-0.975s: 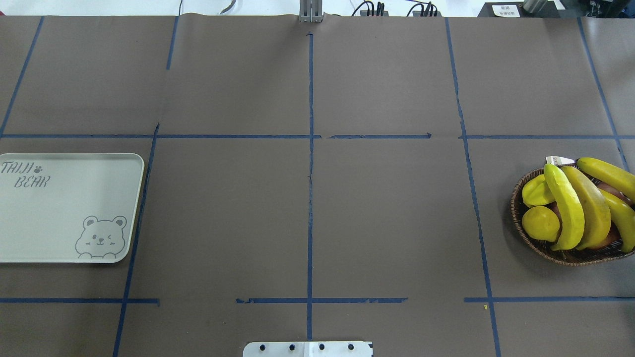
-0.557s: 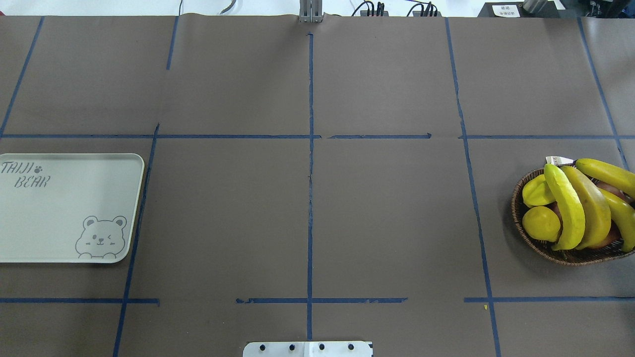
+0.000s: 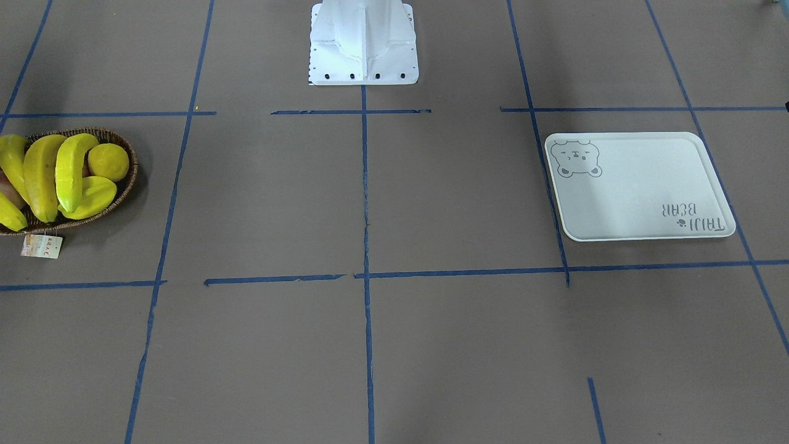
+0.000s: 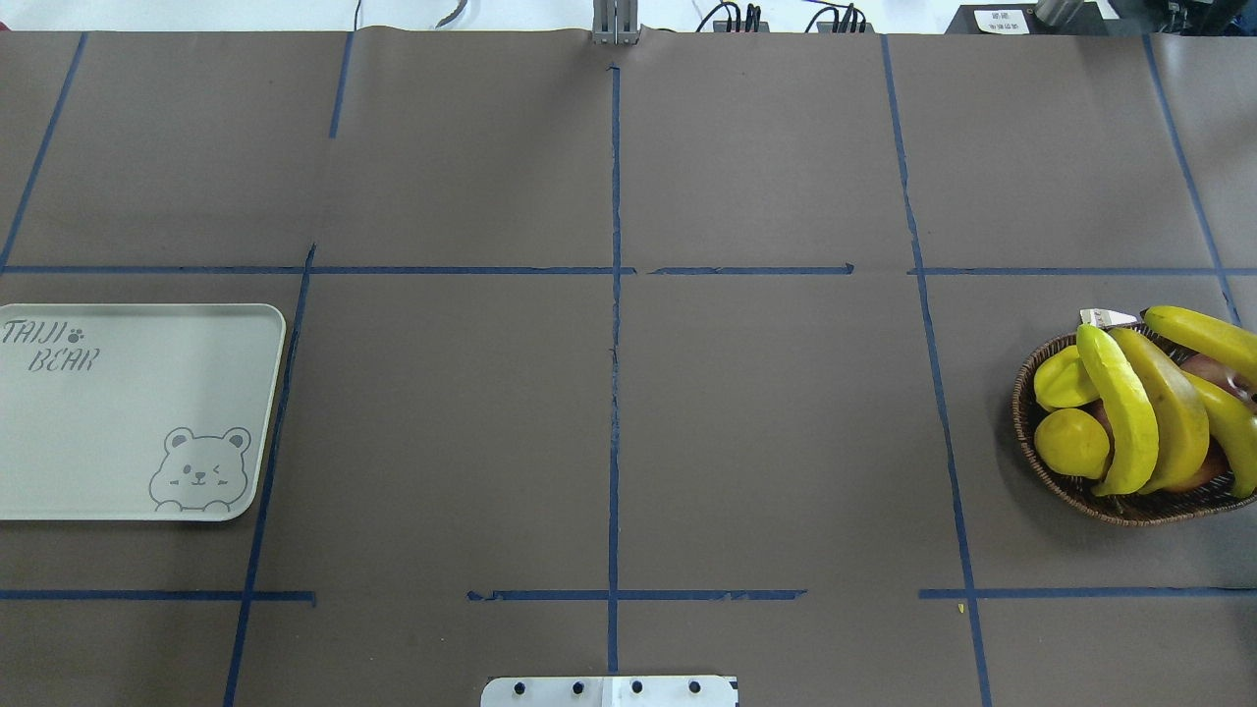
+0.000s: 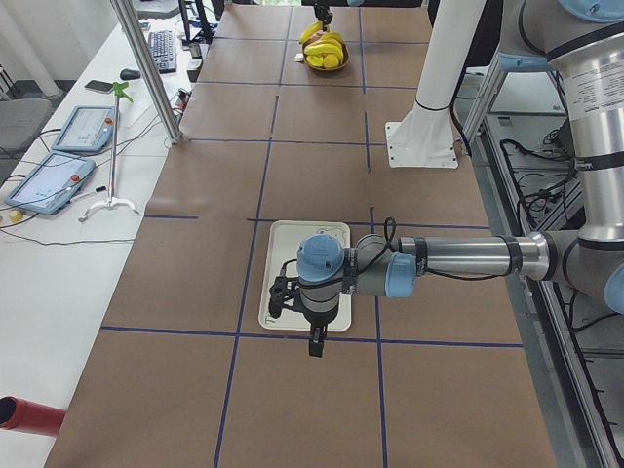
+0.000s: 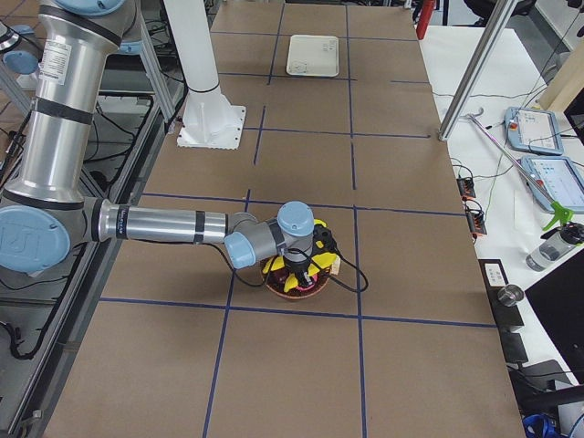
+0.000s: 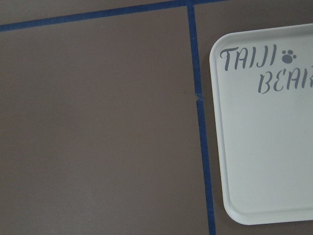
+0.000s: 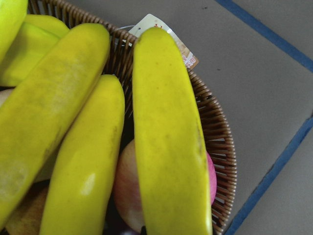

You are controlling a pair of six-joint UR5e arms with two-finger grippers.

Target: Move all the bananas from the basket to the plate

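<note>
Four bananas (image 4: 1129,412) are piled in the basket (image 4: 1021,412) at the right end of the worktop (image 4: 766,432). None lies yet on the plate (image 4: 118,442), well apart at the left end. The right tool (image 6: 297,279) hangs just above the fruit; wide or narrow cannot be told. The left tool (image 5: 315,349) hangs by the plate's edge, opening likewise unclear. First pick judged in hand. The topmost banana is best taken across its middle, with starfruit (image 4: 1063,378) and round yellow fruit (image 4: 1070,442) left undisturbed.
</note>
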